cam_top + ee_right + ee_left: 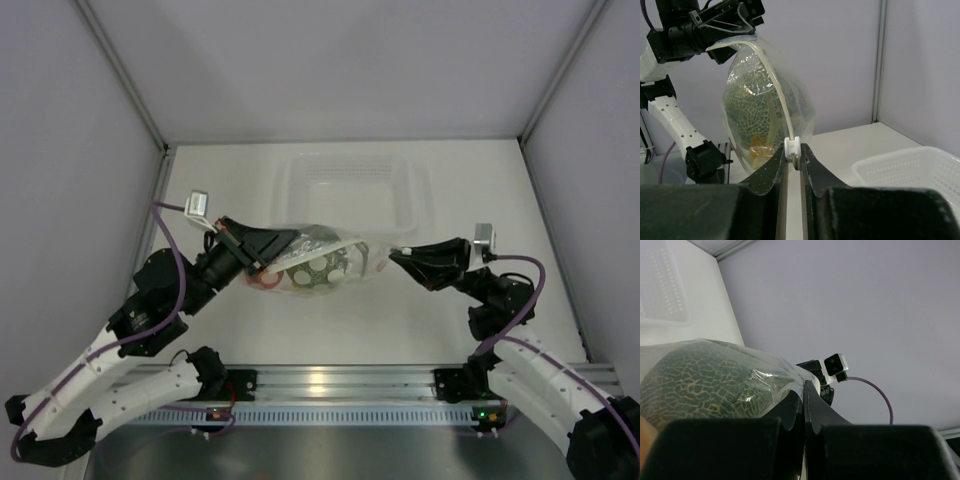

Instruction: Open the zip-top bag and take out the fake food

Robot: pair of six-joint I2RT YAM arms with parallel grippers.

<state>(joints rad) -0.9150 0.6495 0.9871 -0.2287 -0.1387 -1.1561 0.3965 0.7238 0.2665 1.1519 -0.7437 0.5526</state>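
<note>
The zip-top bag (328, 262) hangs stretched between both tools, its long axis running straight from one to the other. The left gripper (280, 243) is clamped on the bag end nearest it, with the melon (695, 382) just beyond its fingers. The right gripper (794, 156) pinches the white slider (792, 146), and the zip track leads away toward the left arm. The tub (415, 215) sits beyond both. No writing can be read

Counted on inspection: one zip-top bag (330, 262) containing one green melon (747, 110) and one small orange piece (760, 149), further contents not discernible; one clear tub (420, 195); and two grippers, namely the left gripper (283, 243) and the right gripper (399, 256).
</note>
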